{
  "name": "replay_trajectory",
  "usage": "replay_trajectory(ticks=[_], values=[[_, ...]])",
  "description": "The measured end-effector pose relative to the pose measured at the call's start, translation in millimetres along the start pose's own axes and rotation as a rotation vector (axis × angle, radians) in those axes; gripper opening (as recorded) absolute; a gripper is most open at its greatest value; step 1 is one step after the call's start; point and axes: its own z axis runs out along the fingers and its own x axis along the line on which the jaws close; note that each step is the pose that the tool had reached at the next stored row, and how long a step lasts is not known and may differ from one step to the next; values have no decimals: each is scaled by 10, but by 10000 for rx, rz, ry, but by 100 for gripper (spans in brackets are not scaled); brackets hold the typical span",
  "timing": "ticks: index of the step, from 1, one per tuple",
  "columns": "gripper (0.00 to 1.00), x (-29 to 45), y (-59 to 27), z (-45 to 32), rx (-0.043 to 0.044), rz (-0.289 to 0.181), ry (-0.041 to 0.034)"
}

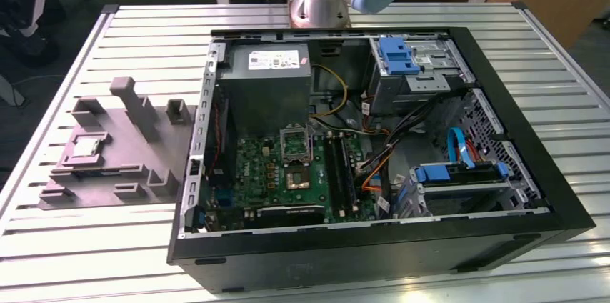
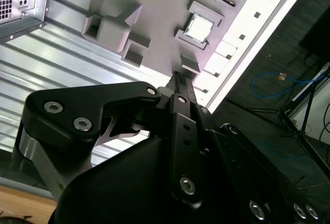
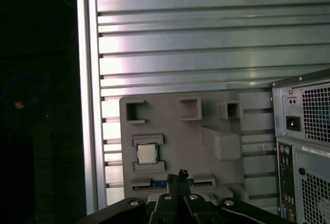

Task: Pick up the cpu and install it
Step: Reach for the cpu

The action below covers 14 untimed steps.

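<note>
The cpu [image 1: 86, 147] is a small square chip with a pale silver top, lying in a recess of the grey holder plate [image 1: 114, 174] at the exterior view's left, beside the open computer case. Both wrist views look down on it from well above: the cpu [image 3: 147, 153] and cpu [image 2: 198, 28] rest flat in their pocket. My gripper [image 3: 180, 174] hangs high over the plate's edge, a short way off the chip, its black fingers pressed together with nothing between them; the gripper [image 2: 179, 77] looks the same in the second wrist view. The empty socket frame [image 1: 296, 142] sits on the green motherboard inside the case.
The black case [image 1: 381, 246] lies open on the slatted metal table [image 1: 86, 246], with a grey power-supply box [image 1: 271, 74], memory sticks [image 1: 338, 167], cables and blue drive brackets [image 1: 458, 173] inside. Raised grey blocks [image 1: 133, 106] stand on the holder plate. The arm's base [image 1: 319, 3] stands behind the case.
</note>
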Motion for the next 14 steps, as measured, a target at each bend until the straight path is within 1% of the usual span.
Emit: replay_trajectory(ticks=[14], values=[[11,137,-11,-2,0,0,0]])
